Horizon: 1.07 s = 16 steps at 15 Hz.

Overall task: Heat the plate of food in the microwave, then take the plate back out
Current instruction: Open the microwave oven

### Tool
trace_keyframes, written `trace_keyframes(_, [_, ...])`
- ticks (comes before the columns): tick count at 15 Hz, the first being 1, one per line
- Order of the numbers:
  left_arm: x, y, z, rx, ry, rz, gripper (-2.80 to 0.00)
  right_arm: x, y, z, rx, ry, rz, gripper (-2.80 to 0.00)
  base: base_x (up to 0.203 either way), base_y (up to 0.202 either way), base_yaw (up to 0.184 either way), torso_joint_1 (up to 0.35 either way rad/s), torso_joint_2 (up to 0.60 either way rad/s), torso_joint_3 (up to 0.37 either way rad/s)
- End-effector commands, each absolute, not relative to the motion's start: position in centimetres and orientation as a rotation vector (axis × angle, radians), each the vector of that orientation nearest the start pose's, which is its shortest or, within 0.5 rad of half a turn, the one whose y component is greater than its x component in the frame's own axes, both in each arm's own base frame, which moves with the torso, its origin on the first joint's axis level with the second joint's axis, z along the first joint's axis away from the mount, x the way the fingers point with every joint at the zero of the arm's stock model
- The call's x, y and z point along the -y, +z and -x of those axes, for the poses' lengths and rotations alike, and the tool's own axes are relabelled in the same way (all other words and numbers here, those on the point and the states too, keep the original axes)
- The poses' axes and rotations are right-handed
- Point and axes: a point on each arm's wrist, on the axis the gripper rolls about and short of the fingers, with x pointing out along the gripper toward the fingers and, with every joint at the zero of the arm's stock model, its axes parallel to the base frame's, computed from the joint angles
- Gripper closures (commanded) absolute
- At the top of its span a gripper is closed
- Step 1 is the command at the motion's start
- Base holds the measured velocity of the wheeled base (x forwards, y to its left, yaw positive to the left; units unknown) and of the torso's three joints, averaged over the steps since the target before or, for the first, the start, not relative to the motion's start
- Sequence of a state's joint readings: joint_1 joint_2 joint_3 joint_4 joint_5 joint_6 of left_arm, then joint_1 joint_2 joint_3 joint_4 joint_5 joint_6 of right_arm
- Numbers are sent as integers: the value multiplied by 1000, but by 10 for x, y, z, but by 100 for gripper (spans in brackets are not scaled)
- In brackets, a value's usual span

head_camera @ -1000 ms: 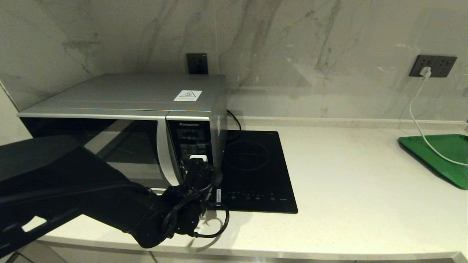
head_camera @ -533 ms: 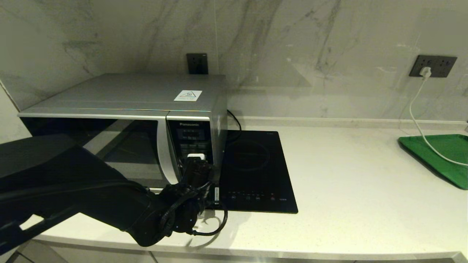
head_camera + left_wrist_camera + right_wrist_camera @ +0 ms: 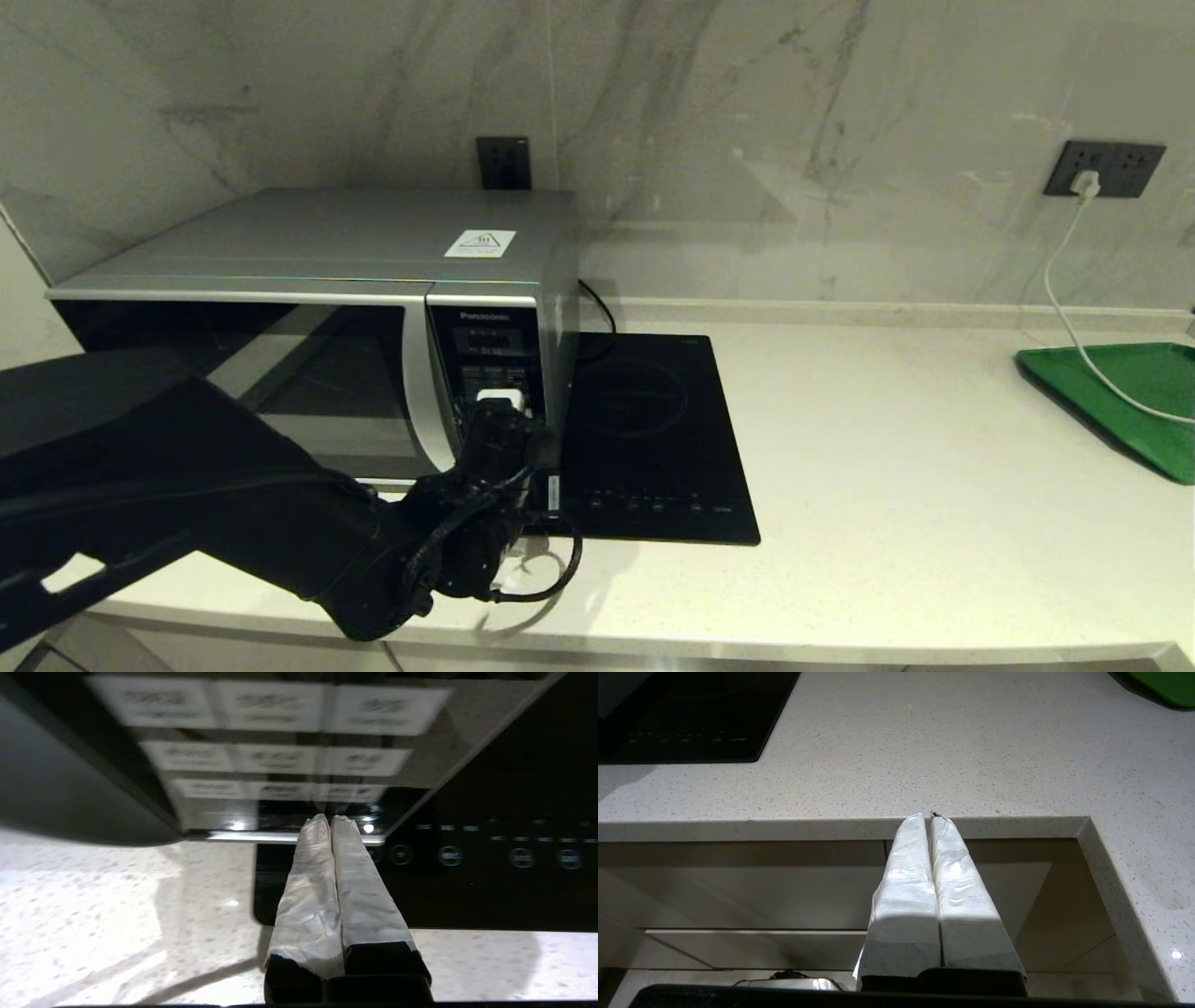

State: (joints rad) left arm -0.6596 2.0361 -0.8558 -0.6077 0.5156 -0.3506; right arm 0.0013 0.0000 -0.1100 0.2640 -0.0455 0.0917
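Down at the lower middle, the left hand [image 3: 501, 403], clenched on nothing, is pressing at the button panel [image 3: 280, 742] of the closed microwave [image 3: 355, 280] at the left, so heating seems under way, with the plate unseen, presumably inside, and retrieval left.

On the counter [image 3: 887, 485]: microwave [image 3: 317, 308] at nine o'clock, against the wall [image 3: 747, 112]. Induction hob [image 3: 653, 439] just beside it toward three o'clock, flat on the counter. Tray [image 3: 1139, 401] far out at three o'clock, well apart from the hob, crossed by a cable [image 3: 1064, 308] from a wall socket [image 3: 1106, 168]. Left gripper [image 3: 501, 403] at the microwave's button panel [image 3: 490, 373], reaching in from seven o'clock. Right gripper [image 3: 930, 816] off the counter's front edge, at six o'clock.
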Motion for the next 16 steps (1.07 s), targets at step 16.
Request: trace_keyframes(16, [39, 268, -110, -223, -160, 190, 0, 1, 78, 33, -154, -52, -88, 0, 0, 0, 0, 0, 0, 0])
